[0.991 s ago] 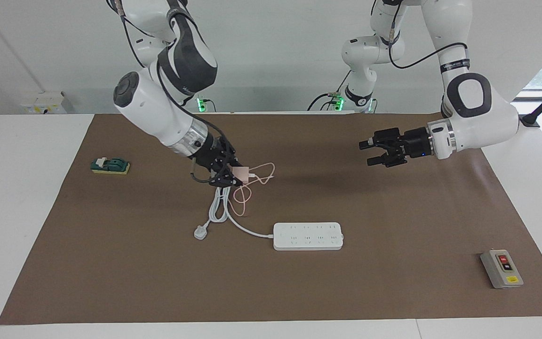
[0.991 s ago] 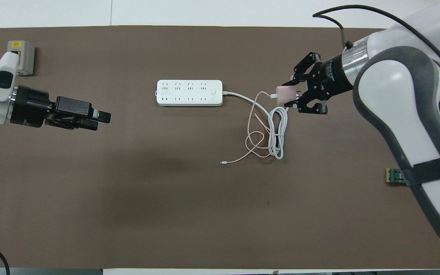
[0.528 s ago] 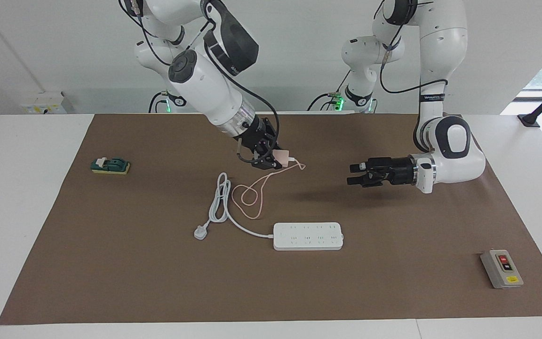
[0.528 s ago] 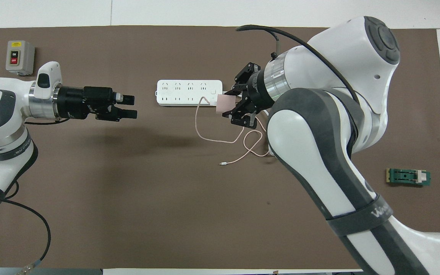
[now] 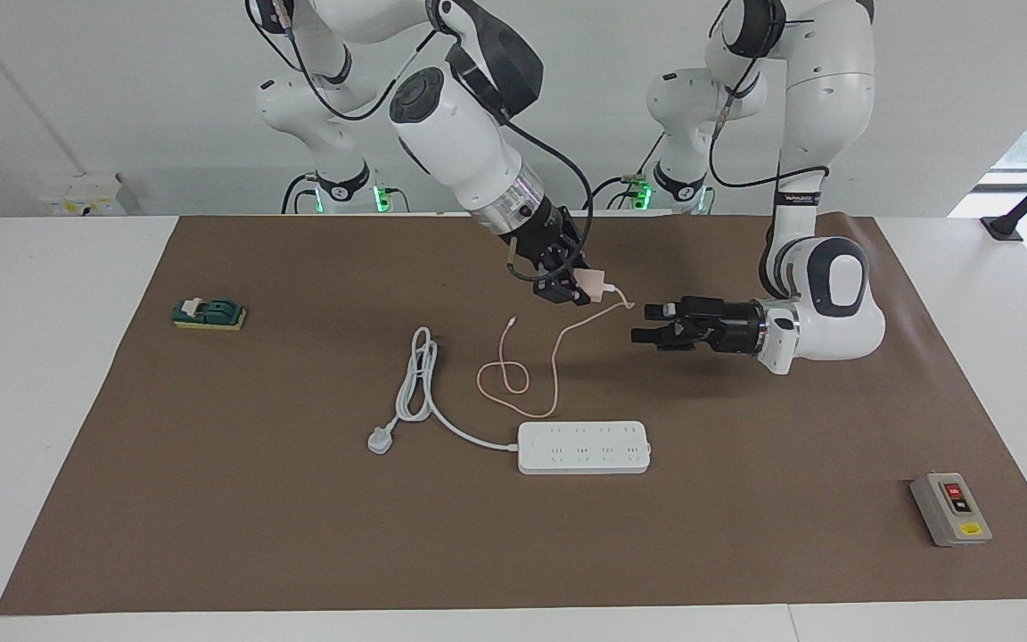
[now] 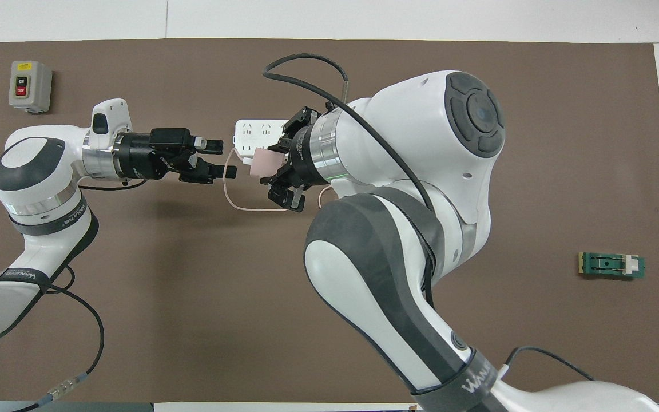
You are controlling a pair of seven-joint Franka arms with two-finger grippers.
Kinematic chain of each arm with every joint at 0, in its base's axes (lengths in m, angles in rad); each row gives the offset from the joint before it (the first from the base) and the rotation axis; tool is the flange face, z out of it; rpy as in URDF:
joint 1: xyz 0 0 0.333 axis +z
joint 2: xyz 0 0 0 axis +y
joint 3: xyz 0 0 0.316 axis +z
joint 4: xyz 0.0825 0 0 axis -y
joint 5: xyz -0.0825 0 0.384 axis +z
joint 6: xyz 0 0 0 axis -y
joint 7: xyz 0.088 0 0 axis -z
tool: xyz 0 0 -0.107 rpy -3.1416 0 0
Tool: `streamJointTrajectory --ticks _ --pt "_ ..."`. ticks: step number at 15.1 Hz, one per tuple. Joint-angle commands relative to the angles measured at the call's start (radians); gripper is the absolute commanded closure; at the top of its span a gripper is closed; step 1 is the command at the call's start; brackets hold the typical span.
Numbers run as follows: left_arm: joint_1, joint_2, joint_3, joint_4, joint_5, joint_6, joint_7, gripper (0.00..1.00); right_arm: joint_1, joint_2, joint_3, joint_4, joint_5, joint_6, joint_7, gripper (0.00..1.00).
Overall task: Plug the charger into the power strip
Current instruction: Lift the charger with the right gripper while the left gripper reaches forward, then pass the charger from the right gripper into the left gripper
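The right pincer [image 5: 578,288], clenched on the charger [image 5: 594,285], risked snagging its trailing cable [image 5: 531,370]; the left pincer [image 5: 644,324] hung released nearby.

The right claw [image 5: 578,287] is held raised over the tabletop middle, clamped tight, wrist angled downward. The left claw [image 5: 649,325] is held level nearby, fingers [image 6: 213,144] spread apart, forearm horizontal.

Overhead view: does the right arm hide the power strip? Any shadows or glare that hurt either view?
Overhead view: the right arm's bulk covers most of the power strip, only one end shows; soft shadow on the brown mat under the left gripper, no glare. Facing view: the strip shows whole; faint shadow under the charger in the right gripper.
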Motion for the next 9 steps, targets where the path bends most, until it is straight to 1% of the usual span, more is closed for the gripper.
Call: streamJointTrajectory --ticks 1,2,5,6,9 --pt "-0.014 0.005 0.012 0.021 -0.016 -0.062 -0.002 0.0 -0.006 0.012 -0.001 0.014 -0.013 0.007 0.017 1.0" --pt "-0.014 0.005 0.012 0.028 -0.016 -0.084 -0.01 0.0 -0.006 0.012 -0.001 0.012 -0.014 0.007 0.013 1.0" --pt "-0.014 -0.024 0.012 0.021 -0.019 -0.08 -0.017 0.0 -0.006 0.007 -0.001 -0.026 -0.017 0.047 -0.01 1.0" --pt "-0.015 -0.038 0.012 0.018 -0.019 -0.072 -0.019 0.0 -0.006 0.004 -0.001 -0.04 -0.02 0.05 -0.056 1.0" --pt "-0.064 -0.058 0.011 0.013 -0.025 0.011 -0.019 0.0 -0.008 -0.008 -0.001 -0.081 -0.02 0.05 -0.145 1.0"
